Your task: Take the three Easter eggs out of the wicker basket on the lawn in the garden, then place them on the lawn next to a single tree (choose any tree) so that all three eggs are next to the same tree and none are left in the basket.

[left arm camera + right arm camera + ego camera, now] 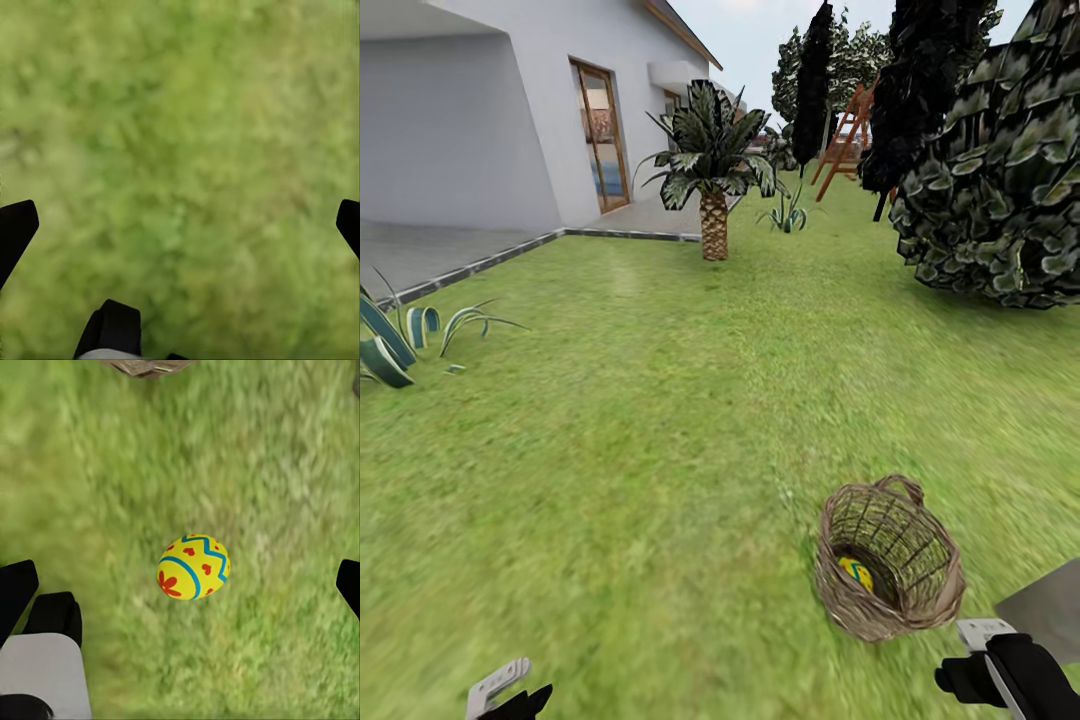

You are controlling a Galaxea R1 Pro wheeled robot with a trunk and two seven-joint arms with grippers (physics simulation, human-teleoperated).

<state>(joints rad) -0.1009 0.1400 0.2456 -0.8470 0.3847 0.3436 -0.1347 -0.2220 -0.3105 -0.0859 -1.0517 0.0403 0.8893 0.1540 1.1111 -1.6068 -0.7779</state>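
With its fingertips wide apart at the frame edges, the right gripper hangs empty over one Easter egg lying on the lawn; the wicker basket's rim sits just past it; left gripper equally wide, nothing held, bare grass below; head view has the basket tipped on its side with a second egg inside; third egg: can't tell where; nearest leafy tree is well apart, palm further off; judging by that, nothing placed yet, all three still to carry over.
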